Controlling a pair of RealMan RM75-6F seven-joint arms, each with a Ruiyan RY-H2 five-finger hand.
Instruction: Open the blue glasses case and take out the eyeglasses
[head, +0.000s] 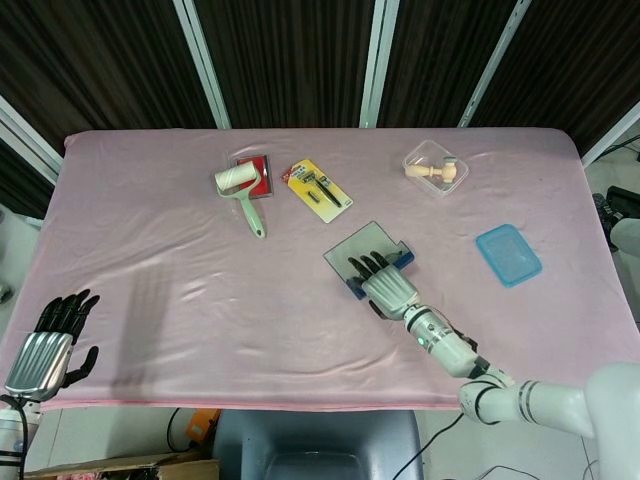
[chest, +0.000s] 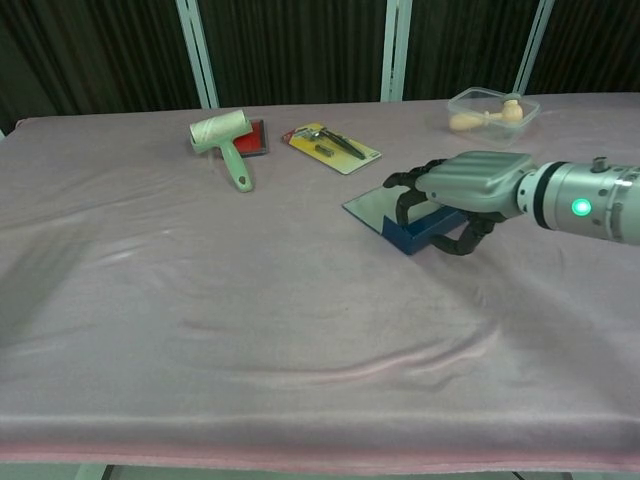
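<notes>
The blue glasses case (head: 403, 259) with its flat grey lid (head: 348, 256) lies right of the table's middle, turned at an angle. My right hand (head: 388, 285) rests over its near end. In the chest view the fingers (chest: 408, 188) curl down over the lid (chest: 370, 207) and the thumb hooks the blue front wall (chest: 410, 236), so the hand (chest: 472, 184) grips the case. The lid lies open; no eyeglasses show. My left hand (head: 50, 342) hangs off the table's near left corner, fingers spread, holding nothing.
A green-handled lint roller (head: 240, 192) lies by a red pad (head: 256, 165) at the back left. Beside it is a yellow tool package (head: 318, 190). A clear box with a wooden piece (head: 435, 167) sits at the back right, a light-blue lid (head: 508, 254) at the right.
</notes>
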